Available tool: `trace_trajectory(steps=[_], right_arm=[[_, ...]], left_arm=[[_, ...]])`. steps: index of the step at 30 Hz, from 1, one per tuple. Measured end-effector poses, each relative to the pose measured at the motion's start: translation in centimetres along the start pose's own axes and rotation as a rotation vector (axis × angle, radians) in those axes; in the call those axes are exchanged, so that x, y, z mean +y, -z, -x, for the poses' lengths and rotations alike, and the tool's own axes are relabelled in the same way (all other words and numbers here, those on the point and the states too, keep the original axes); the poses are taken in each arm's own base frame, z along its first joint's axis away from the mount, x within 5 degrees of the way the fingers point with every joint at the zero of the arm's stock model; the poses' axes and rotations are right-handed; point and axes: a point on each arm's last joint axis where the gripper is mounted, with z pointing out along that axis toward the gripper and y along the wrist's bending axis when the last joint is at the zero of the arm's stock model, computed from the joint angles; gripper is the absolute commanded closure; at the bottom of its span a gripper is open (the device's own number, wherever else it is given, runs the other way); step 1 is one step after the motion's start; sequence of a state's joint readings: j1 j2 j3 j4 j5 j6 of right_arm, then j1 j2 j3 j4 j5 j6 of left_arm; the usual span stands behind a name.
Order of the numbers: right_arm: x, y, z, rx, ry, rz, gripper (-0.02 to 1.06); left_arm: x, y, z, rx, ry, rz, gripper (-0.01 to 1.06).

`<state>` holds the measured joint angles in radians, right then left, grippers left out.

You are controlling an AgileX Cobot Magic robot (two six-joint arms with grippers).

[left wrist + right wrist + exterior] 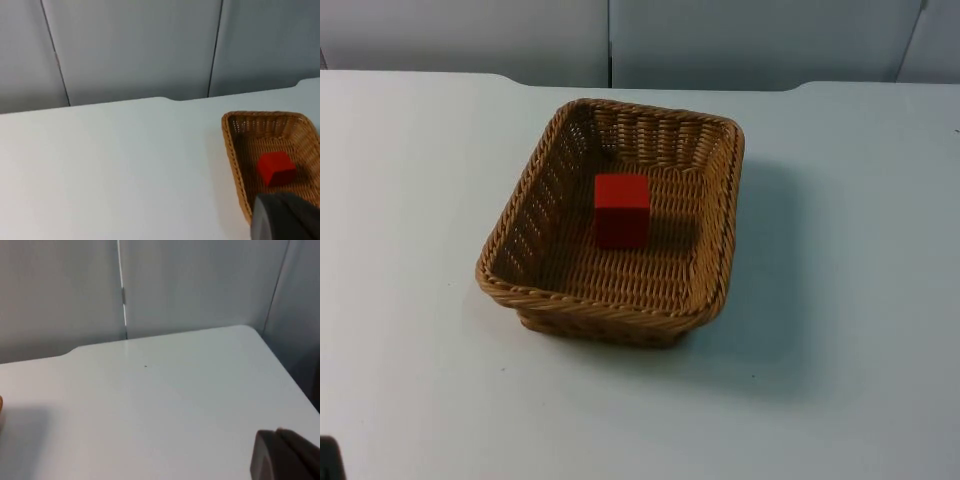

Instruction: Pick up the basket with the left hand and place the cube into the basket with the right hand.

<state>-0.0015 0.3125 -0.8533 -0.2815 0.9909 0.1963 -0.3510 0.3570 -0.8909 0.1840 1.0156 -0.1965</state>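
Observation:
A brown wicker basket (610,305) stands on the white table near its middle. A red cube (621,208) lies inside it, on the basket's floor toward the far side. In the left wrist view the basket (231,150) and the cube (276,167) appear ahead of my left gripper (285,217), which hangs back from the basket and touches nothing. My right gripper (285,455) is over bare table, well apart from the basket; an orange sliver of the basket's rim (1,404) shows at that picture's edge.
The white table (840,380) ends at a grey partition wall (720,40) behind the basket. A small dark shape (328,460) sits at the near left edge of the top view.

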Motion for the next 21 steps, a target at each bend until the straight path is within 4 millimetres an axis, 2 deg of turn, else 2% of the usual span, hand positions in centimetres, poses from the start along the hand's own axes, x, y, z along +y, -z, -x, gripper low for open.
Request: trace_trajectory(steps=[3,4,8,11,14,21], right_arm=[[-0.6,2.2,-1.1,-0.055,0.0,0.001,1.05],[-0.6,2.2,-1.1,-0.055,0.0,0.001,1.05],[-0.4,4.9,-2.7,-0.135,0.023,0.108,1.05],[0.0,5.9,-3.6,-0.142,0.055,0.17,1.05],[0.6,6.8,-4.9,-0.116,0.091,0.264,1.05],[1.5,6.0,-6.3,-0.021,0.129,0.355,1.05]], left_arm=[[0.8,2.0,-3.8,-0.023,0.025,0.005,1.05],[0.8,2.0,-3.8,-0.023,0.025,0.005,1.05],[1.4,3.8,-6.8,-0.077,0.044,0.008,1.05],[1.5,3.7,-7.4,-0.076,0.042,0.01,1.05],[1.3,2.5,-8.3,-0.027,0.008,0.004,1.05],[0.9,1.1,-9.1,0.008,-0.036,-0.016,1.05]])
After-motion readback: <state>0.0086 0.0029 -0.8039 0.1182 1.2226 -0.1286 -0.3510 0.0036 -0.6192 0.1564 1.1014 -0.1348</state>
